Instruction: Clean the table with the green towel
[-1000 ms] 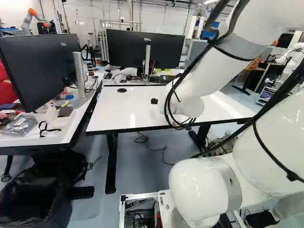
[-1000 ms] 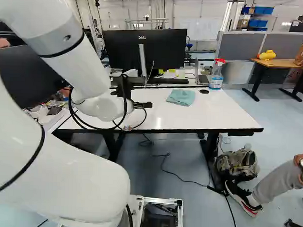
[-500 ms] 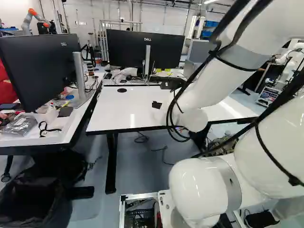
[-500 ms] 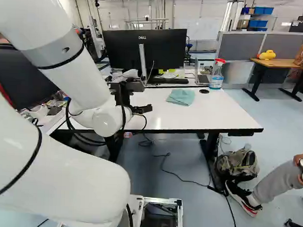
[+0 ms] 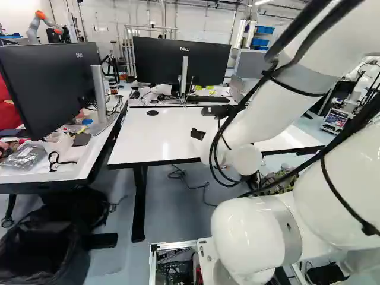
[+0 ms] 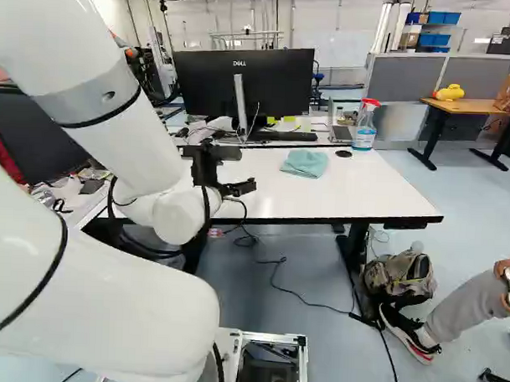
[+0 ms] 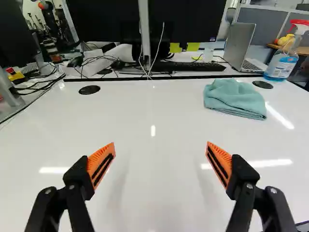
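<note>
Pincer (image 7: 159, 162) spread wide, nothing between fingers, hovering low over white bench (image 7: 145, 130) near its front edge. Green towel (image 7: 235, 98) lies folded in fairly flat pad on bench, ahead of pincer and off to its right-finger side, well apart. Spray bottle (image 6: 365, 124) stands just beyond towel near bench's back edge, likely there for wetting surface. Wide spread suits coming down over folded cloth. Whether wiping lies ahead or behind, scene doesn't settle.
</note>
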